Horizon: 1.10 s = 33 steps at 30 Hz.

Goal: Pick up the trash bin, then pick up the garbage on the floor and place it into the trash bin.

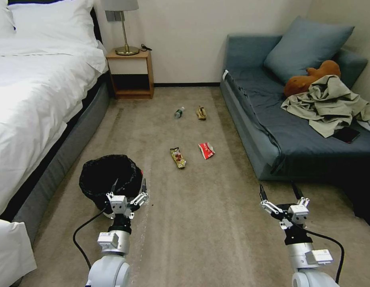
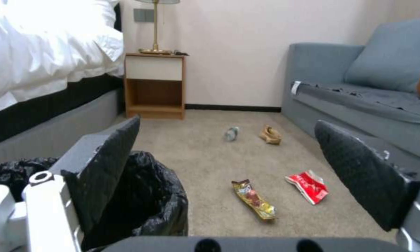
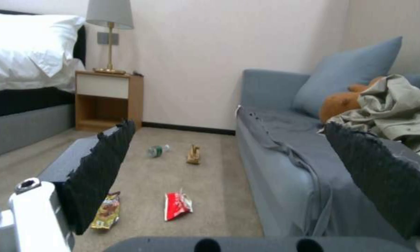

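The trash bin (image 1: 107,175), lined with a crinkled black bag, stands on the carpet beside the bed. My left gripper (image 1: 129,186) is open at its near right rim. In the left wrist view one finger (image 2: 103,164) overlaps the bag (image 2: 149,203) and the other stands clear of it. My right gripper (image 1: 278,187) hangs open over bare carpet near the sofa. The garbage lies ahead: a yellow-brown wrapper (image 1: 177,157), a red-white packet (image 1: 206,150), and farther off a green bottle (image 1: 179,113) and a tan scrap (image 1: 200,113).
A white bed (image 1: 33,87) runs along the left and a blue sofa (image 1: 272,131) along the right, carrying beige clothing (image 1: 332,103) and a brown plush toy (image 1: 308,79). A wooden nightstand (image 1: 131,73) with a lamp stands at the back wall. Open carpet lies between.
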### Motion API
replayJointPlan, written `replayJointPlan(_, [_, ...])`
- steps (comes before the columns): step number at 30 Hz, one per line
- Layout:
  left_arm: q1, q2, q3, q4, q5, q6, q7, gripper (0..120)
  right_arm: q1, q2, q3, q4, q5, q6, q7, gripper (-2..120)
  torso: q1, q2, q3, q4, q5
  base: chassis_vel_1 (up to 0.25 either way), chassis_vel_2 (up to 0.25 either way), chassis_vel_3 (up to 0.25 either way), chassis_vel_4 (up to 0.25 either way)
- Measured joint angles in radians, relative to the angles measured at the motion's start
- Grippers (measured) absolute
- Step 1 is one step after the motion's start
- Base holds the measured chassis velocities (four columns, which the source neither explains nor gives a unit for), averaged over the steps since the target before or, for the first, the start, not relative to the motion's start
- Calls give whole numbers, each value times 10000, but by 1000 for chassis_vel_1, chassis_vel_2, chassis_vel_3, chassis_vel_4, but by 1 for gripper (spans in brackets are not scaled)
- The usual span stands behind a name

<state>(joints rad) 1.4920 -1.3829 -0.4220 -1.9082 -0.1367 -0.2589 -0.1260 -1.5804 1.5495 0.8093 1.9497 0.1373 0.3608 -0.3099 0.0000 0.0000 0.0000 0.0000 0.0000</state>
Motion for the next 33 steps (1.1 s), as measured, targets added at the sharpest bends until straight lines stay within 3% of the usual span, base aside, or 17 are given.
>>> replayJointPlan(33, [-15,1,1,19,2,-18,1,100,-4,22,13,0,-24,20,10,100,0,0,0,1,0,0,0,0,0])
